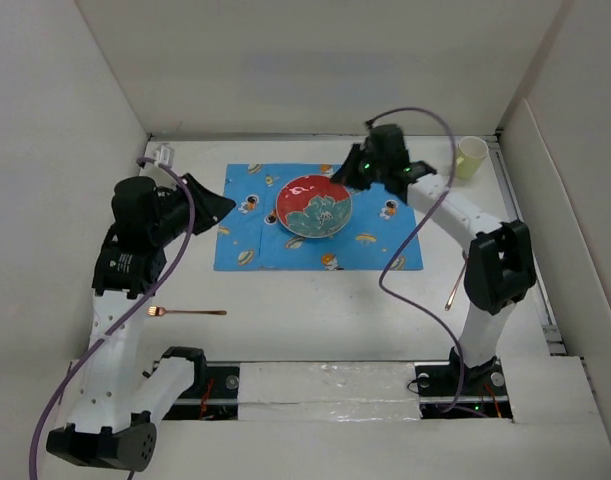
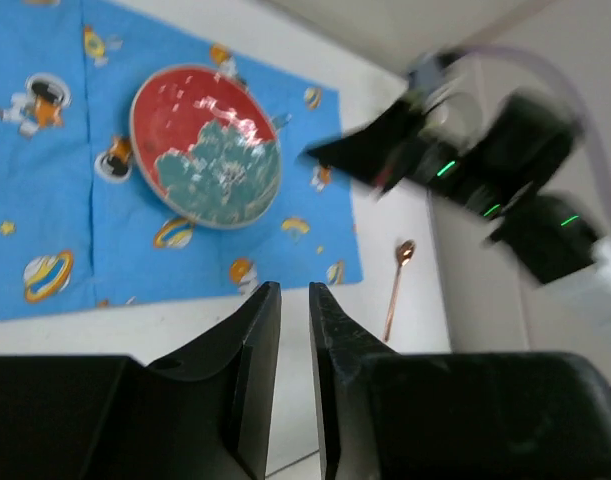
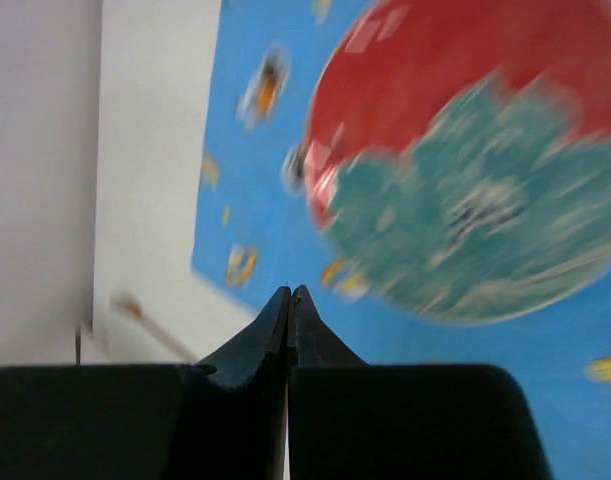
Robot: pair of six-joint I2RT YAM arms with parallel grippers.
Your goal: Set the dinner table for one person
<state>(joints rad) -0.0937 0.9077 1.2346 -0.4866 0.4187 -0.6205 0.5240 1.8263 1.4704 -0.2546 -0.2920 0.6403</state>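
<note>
The white dinner table (image 1: 315, 320) carries a blue cartoon-print mat (image 1: 255, 240), and a red and teal plate (image 1: 313, 207) sits on the mat's middle. My left gripper (image 1: 225, 208) hovers at the mat's left edge. In the left wrist view its jaws (image 2: 295, 290) stand a narrow gap apart with nothing between them, pointing toward the plate (image 2: 207, 147). My right gripper (image 1: 341, 180) hangs just off the plate's far right rim, and its jaws (image 3: 290, 292) are pressed together, empty, above the mat (image 3: 255, 200) beside the plate (image 3: 475, 170).
A copper fork (image 1: 185, 312) lies on the table near the left arm. A copper spoon (image 1: 455, 285) lies by the right arm's elbow, right of the mat (image 2: 397, 285). A pale yellow cup (image 1: 471, 157) stands at the far right corner. Low white walls ring the surface.
</note>
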